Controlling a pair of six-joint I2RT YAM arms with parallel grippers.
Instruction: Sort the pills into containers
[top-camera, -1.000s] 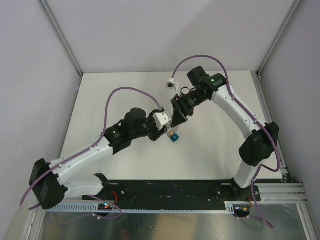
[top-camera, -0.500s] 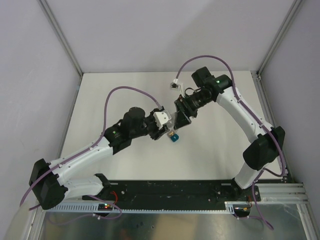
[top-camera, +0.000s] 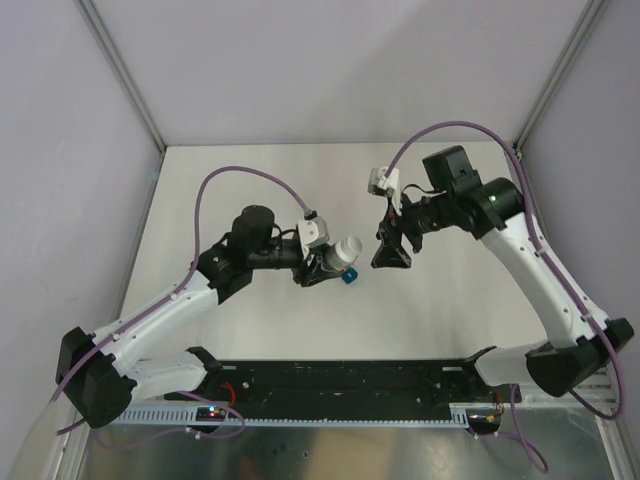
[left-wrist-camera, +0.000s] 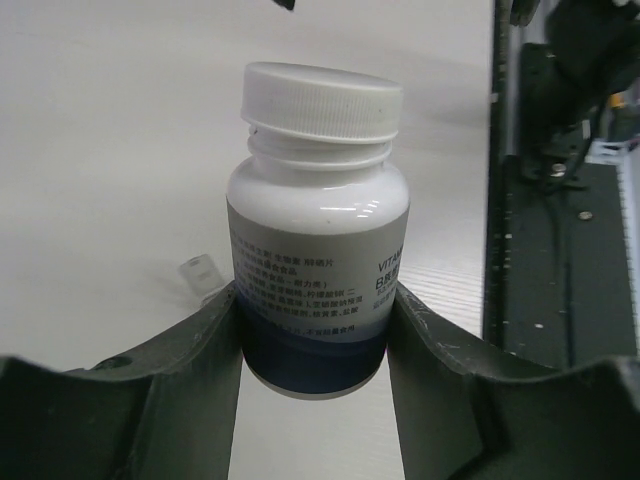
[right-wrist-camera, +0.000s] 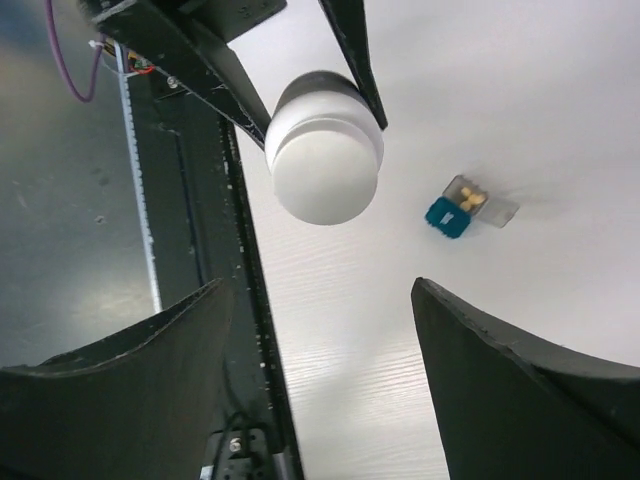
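My left gripper (left-wrist-camera: 315, 335) is shut on the lower body of a white pill bottle (left-wrist-camera: 318, 230), whose ribbed white cap (left-wrist-camera: 320, 95) is on. From above, the bottle (top-camera: 346, 250) lies tilted in the left gripper (top-camera: 330, 260), cap pointing right. The containers (right-wrist-camera: 462, 207), a joined teal and clear-grey pair, sit on the table just under the bottle; small yellow pills (right-wrist-camera: 470, 196) show in the clear-grey one. The teal one (top-camera: 348, 277) also shows from above. My right gripper (right-wrist-camera: 322, 290) hangs open and empty to the right of the bottle's cap (right-wrist-camera: 325, 170), apart from it (top-camera: 389, 252).
The white table (top-camera: 230, 200) is bounded by grey walls at the back and sides. A black rail (top-camera: 350, 378) with the arm bases runs along the near edge. Purple cables loop above both arms.
The right gripper opened, came off the bottle's cap and drew back to the right. The left arm rose slightly and tipped the bottle, still gripping it.
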